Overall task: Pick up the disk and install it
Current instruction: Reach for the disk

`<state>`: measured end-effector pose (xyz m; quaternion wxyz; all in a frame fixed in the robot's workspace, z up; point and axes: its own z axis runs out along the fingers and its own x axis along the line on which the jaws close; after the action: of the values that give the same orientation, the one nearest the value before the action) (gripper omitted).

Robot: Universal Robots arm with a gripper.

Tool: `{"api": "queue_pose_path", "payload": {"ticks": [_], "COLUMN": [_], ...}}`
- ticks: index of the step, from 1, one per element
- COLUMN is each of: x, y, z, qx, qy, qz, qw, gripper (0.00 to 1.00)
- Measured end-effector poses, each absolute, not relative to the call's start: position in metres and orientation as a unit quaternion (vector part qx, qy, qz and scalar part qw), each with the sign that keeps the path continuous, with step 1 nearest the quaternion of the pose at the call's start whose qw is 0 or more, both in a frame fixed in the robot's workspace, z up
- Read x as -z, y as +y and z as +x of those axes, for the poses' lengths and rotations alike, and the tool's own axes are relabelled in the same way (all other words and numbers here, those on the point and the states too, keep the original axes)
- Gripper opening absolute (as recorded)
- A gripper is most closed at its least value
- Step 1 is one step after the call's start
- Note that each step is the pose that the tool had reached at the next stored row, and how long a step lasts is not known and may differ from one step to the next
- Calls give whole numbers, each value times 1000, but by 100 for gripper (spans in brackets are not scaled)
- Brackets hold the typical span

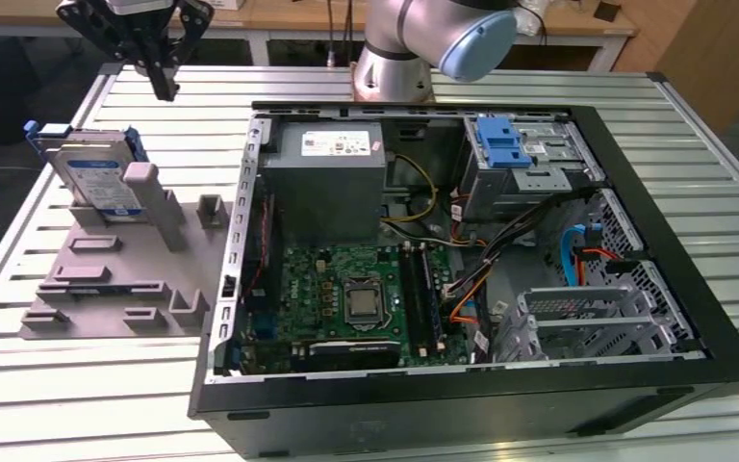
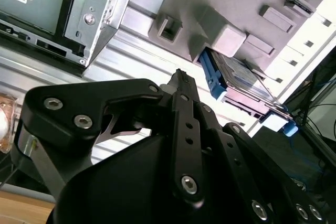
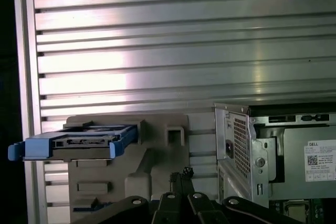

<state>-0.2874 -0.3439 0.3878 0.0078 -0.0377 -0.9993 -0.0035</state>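
The pincer (image 1: 163,89) hangs over the far part of the slatted tabletop (image 1: 88,385) at the exterior view's left. Its fingers are drawn together at the tips and grip nothing, as also seen in the second wrist view (image 2: 181,80). The disk (image 1: 97,173) stands on edge in a grey holder (image 1: 113,279) on the tabletop, below the pincer and apart from it, to the exterior view's left of the open computer case (image 1: 472,399), whose metal drive cage (image 1: 530,168) sits at its near side.

Open computer case (image 1: 472,404) beside a grey stand (image 1: 100,298) on slatted table (image 1: 74,385).
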Motion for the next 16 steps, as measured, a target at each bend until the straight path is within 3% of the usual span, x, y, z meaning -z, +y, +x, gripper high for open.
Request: {"api": "queue_pose_path", "payload": {"ticks": [16], "x": [-387], "y": [-338], "z": [-313], "qx": [3], "qy": [-999], "qz": [-38], "qw": [14], "gripper": [11]}}
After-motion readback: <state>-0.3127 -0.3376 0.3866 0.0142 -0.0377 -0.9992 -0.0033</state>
